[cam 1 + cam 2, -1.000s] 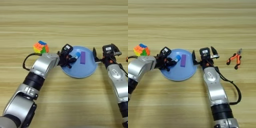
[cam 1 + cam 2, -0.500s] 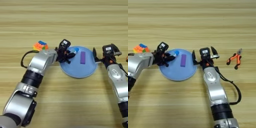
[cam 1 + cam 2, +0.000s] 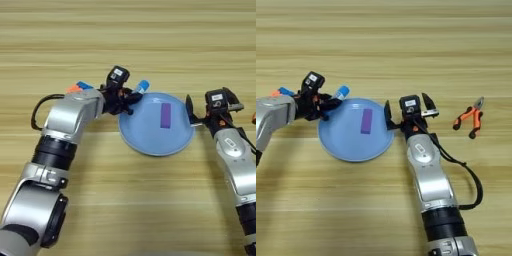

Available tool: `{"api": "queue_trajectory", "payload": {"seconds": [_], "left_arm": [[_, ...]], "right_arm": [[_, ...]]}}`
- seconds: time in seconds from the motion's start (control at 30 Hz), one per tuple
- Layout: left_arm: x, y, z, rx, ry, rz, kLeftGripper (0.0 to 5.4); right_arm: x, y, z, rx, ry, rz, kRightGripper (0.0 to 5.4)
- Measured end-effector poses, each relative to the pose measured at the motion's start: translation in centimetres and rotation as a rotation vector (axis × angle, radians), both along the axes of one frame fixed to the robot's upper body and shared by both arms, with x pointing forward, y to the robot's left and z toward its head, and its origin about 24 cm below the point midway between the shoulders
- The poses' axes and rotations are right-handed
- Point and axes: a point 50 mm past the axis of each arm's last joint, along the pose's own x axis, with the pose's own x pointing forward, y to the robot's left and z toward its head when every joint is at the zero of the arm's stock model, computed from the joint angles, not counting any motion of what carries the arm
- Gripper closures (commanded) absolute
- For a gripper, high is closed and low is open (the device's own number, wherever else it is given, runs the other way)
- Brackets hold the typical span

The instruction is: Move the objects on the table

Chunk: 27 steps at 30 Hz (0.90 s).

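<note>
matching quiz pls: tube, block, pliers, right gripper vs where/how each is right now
Things:
1. tube
2. block
3. pliers
4. right gripper

Places/states:
A. flat on the plate
B. on the table, right of the right arm
C. open, at the plate's right rim
D. held by the left gripper at the plate's left rim

Pairs: 1-D, 2-A, 3-B, 4-C
</note>
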Motion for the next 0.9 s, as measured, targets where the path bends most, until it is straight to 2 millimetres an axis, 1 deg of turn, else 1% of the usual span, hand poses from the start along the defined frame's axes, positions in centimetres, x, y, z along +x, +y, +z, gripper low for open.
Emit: {"api": "queue_trajectory", "payload": {"seconds": [0.07,0.17,0.33,0.37,0.43,0.6,0.9], "left_arm": [[0.2,0.8,0.2,-0.005,-0.007,0.032,4.05],[0.3,1.3,0.4,-0.005,-0.015,0.056,4.05],[0.4,3.0,0.6,0.008,-0.027,0.105,4.05],[0.3,3.5,0.4,0.018,-0.021,0.117,4.05],[0.1,3.8,0.1,0.021,-0.014,0.124,4.05],[-0.4,4.8,-1.7,0.038,0.029,0.151,4.05],[-1.1,5.5,-4.1,0.068,0.081,0.164,4.05]], "right_arm": [[0.0,0.0,0.0,0.001,0.0,0.0,0.0],[0.0,0.0,0.0,0.001,0.001,0.0,0.0],[0.0,0.0,-0.1,0.001,0.003,-0.001,0.0],[0.0,0.0,-0.1,0.001,0.003,-0.001,0.0],[0.0,0.0,-0.1,0.001,0.003,-0.001,0.0],[0.1,0.0,-0.2,0.0,0.009,-0.002,0.0],[0.2,0.1,-0.1,0.0,0.006,0.0,0.0]]}}
